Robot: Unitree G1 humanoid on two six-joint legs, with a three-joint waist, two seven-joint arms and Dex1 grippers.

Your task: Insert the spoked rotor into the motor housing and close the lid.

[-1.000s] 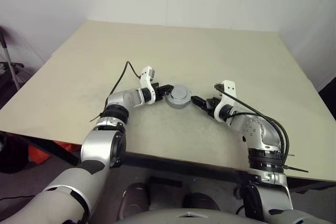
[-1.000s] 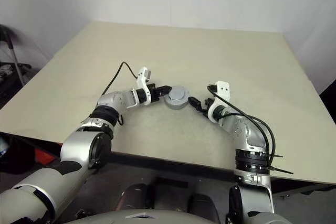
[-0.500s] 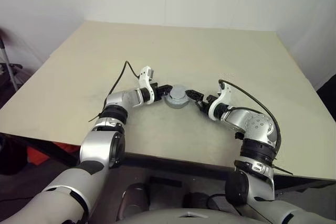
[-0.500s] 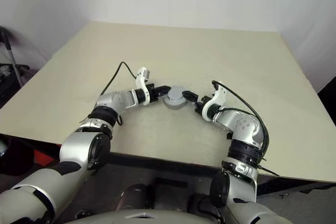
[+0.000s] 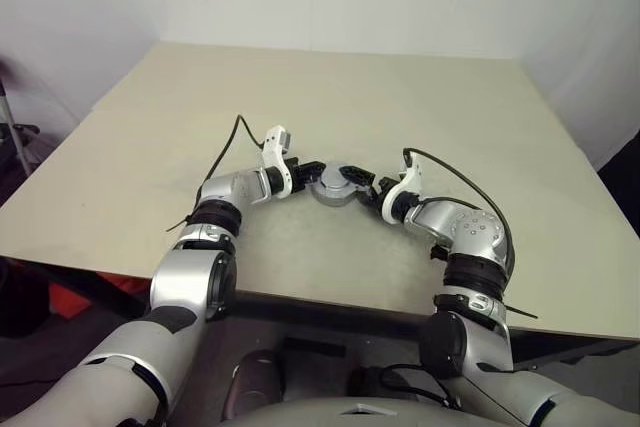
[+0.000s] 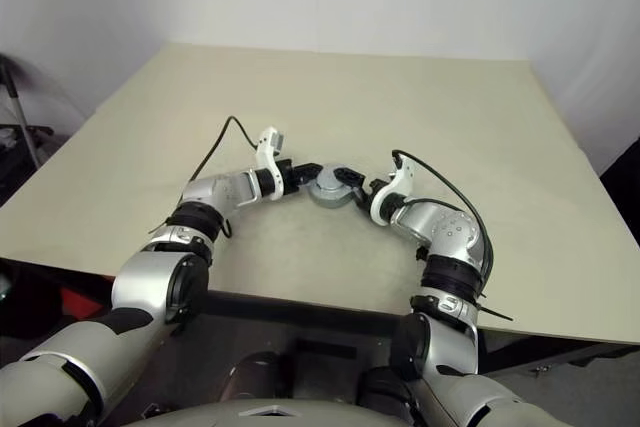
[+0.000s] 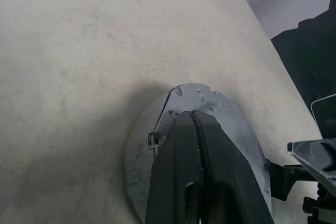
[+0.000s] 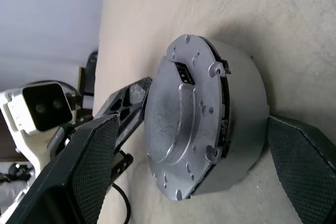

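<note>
While the motor housing [image 5: 335,187] sits on the bench [image 5: 400,107] with the lid [image 8: 181,114] on top, the left claw [image 5: 312,172] rests clenched against the lid's edge. The right claw [image 8: 194,177] is spread wide, one finger on either side of the housing.

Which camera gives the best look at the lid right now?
The right wrist view: the lid faces the camera, its notched edge and raised centre plain, sitting on the motor housing. The left wrist view hides much of it behind shut fingers. The head views show it small.
</note>
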